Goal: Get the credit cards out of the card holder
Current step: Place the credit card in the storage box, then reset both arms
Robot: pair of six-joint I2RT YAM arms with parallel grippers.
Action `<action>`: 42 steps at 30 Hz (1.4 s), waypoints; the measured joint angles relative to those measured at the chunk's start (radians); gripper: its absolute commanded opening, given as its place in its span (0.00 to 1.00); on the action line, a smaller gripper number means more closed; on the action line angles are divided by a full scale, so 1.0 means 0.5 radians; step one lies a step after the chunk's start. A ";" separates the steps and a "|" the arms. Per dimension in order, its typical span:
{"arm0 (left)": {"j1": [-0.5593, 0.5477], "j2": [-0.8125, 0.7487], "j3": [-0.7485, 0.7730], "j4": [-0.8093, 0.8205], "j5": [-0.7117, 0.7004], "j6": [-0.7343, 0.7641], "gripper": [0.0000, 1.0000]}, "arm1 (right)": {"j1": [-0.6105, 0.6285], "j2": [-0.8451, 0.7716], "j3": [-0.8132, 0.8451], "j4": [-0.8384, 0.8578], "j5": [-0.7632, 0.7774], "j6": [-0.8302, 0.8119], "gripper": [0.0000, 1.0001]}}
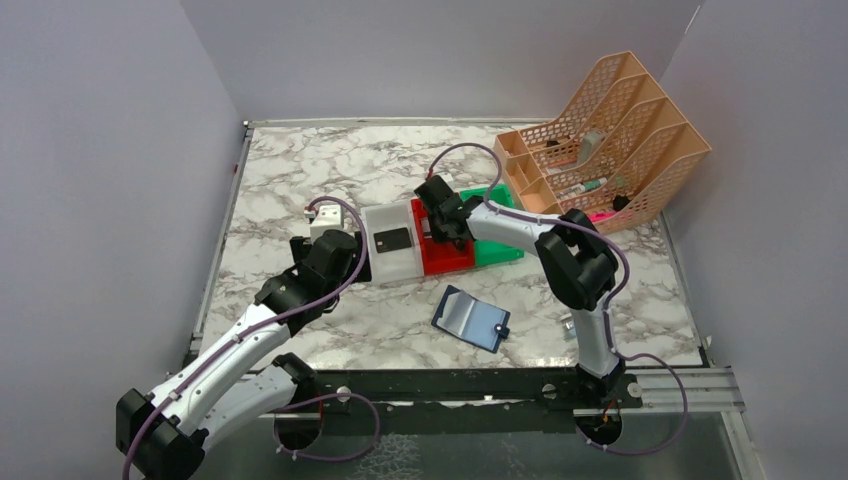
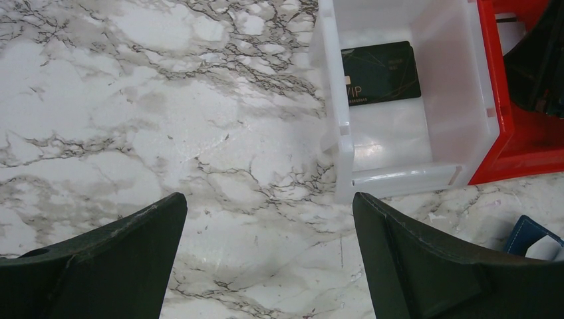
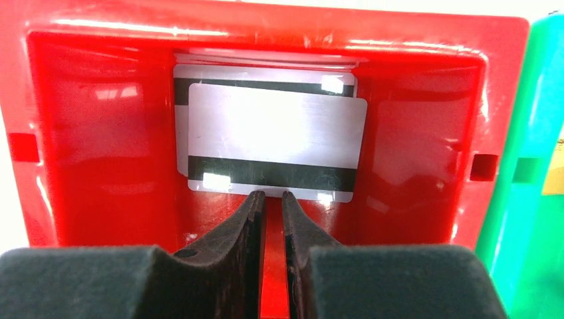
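The card holder [image 1: 472, 318] lay spread open on the marble worktop [image 1: 300, 170], pale inner face up. It sat in front of the bins and clear of them, and neither arm was touching it. A row of three bins stood behind it: a white bin [image 2: 339, 133], a red bin [image 3: 100, 133] and a green bin [image 3: 532, 219], each touching the next.

The right tool [image 3: 271, 196] was down inside the red bin. Its jaws were drawn narrow, with only a thin slit of red showing between them, and they were clamped on nothing. Its fingertips [image 3: 256, 199] met the near edge of a whitish-grey credit card [image 3: 276, 133], which lay flat with its dark stripe toward the tool. That card rested on a second pale card [image 3: 266, 73] (only its far edge, its stripe and a strip down the left showed).

The left tool [image 2: 269, 262] hung over bare marble just beside the white bin's near corner, with its jaws spread wide and empty. A black credit card [image 2: 380, 73] with gold lettering lay flat on the floor of the white bin. One navy corner of the card holder showed at the right edge of the left wrist view.

A peach mesh organiser [image 1: 610, 130] stood at the far right corner, well apart from both tools, with small items in its compartments (too small to name).
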 measured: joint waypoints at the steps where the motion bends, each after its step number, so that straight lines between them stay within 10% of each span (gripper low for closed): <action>1: 0.000 0.000 0.000 0.001 0.000 0.000 0.99 | 0.000 0.004 0.001 0.007 0.011 0.000 0.20; 16: 0.001 0.021 0.000 0.001 0.002 0.002 0.99 | -0.002 -0.063 -0.055 0.065 -0.005 -0.056 0.23; 30: 0.000 0.024 0.003 0.002 -0.016 -0.009 0.99 | -0.002 -1.888 -1.329 0.485 -0.111 -0.063 0.59; 42: 0.000 -0.110 0.101 0.047 -0.357 0.073 0.99 | -0.003 -2.723 -1.663 0.425 0.639 -0.159 0.83</action>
